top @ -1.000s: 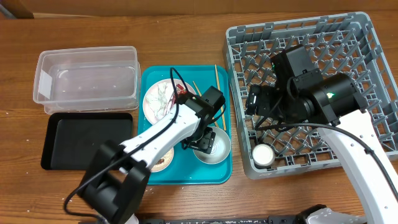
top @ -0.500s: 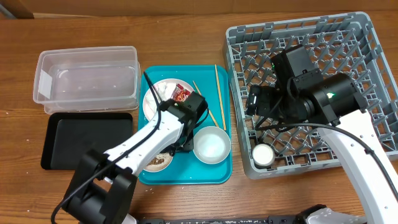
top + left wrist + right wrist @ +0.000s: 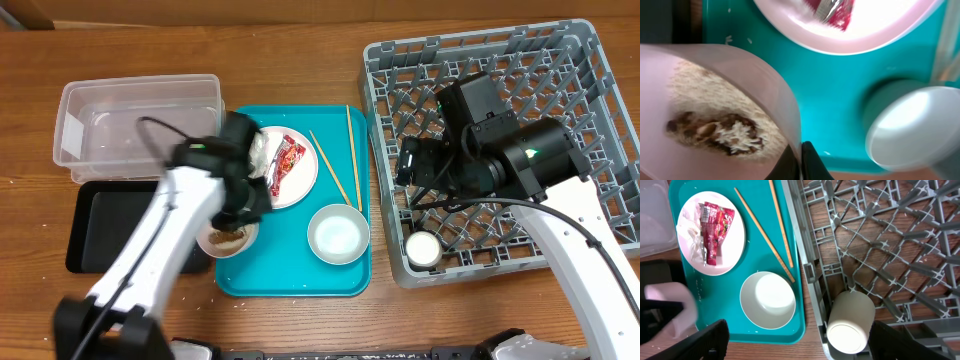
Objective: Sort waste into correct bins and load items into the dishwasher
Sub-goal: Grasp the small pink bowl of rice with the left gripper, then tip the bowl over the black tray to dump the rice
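My left gripper (image 3: 801, 161) is shut on the rim of the small pinkish plate (image 3: 715, 80), which carries rice and brown scraps (image 3: 722, 132). Overhead, that plate (image 3: 228, 238) sits at the teal tray's left edge, beside the black tray (image 3: 110, 225) and below the clear tub (image 3: 140, 130). The large white plate (image 3: 295, 185) holds the red wrapper (image 3: 288, 160) and the clear plastic wrapper. Two chopsticks (image 3: 335, 172) and the bowl (image 3: 337, 233) lie on the teal tray. My right gripper (image 3: 800, 330) stands open over the grey rack (image 3: 520, 80), next to the cup (image 3: 850, 322).
The teal tray (image 3: 300, 275) lies between the bins and the rack. The cup (image 3: 422, 249) stands in the rack's front left corner. The right arm's body covers the rack's middle. Bare wooden table surrounds everything.
My left gripper closed on the small plate's rim and carried it left, from beside the bowl to the teal tray's left edge. The bowl and white plate are now uncovered. The right arm stayed still.
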`<control>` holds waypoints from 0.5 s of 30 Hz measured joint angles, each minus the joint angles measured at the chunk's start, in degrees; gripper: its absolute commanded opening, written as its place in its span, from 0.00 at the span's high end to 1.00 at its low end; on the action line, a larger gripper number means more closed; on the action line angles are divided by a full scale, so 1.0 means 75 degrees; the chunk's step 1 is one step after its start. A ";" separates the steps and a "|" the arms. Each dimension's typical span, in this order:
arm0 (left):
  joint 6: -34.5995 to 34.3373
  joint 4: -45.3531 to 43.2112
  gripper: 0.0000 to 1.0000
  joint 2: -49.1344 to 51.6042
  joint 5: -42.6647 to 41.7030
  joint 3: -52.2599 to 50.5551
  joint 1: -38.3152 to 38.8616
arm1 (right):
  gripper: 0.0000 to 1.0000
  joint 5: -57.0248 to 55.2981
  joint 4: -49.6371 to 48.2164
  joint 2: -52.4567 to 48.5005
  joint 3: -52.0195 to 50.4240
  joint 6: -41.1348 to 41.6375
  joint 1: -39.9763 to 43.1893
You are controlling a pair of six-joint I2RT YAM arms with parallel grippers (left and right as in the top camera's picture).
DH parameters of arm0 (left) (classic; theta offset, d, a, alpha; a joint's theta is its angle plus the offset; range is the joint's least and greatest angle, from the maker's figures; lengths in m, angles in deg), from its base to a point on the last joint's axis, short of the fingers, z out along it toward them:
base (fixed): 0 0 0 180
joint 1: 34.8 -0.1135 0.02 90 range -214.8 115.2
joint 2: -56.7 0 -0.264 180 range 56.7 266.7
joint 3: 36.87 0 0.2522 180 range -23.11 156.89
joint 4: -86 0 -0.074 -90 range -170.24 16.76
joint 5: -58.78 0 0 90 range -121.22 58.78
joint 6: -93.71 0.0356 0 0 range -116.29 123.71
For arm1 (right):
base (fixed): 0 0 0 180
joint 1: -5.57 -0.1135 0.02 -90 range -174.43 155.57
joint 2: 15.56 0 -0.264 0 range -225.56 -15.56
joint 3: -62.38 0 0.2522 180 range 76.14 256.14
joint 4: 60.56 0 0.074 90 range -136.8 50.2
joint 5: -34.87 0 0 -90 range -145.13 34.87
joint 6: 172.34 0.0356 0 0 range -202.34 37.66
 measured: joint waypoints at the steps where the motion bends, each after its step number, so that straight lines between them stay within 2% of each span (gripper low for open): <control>1: 0.0277 0.0050 0.96 -0.0184 -0.0358 0.0009 -0.0525 | 0.09 0.0000 0.0003 0.0000 0.0000 0.0000 0.0000; 3: 0.1081 0.0166 0.96 -0.0329 -0.1355 0.0017 -0.1859 | 0.09 -0.0003 0.0000 0.0000 0.0000 0.0003 0.0000; 5: 0.2259 0.0437 0.96 -0.0178 -0.2780 0.0041 -0.3701 | 0.09 0.0000 0.0000 0.0000 0.0000 0.0003 0.0000; 9: 0.3943 0.0994 0.96 0.0705 -0.4491 0.0055 -0.5761 | 0.09 -0.0003 -0.0003 0.0000 0.0000 0.0000 0.0000; 11: 0.4814 0.1177 0.96 0.1396 -0.5523 0.0055 -0.6438 | 0.09 -0.0003 0.0003 0.0000 0.0000 0.0006 0.0000; 15: 0.5776 0.1906 0.96 0.2556 -0.7149 0.0061 -0.7070 | 0.09 -0.0003 0.0003 0.0000 0.0000 0.0000 0.0000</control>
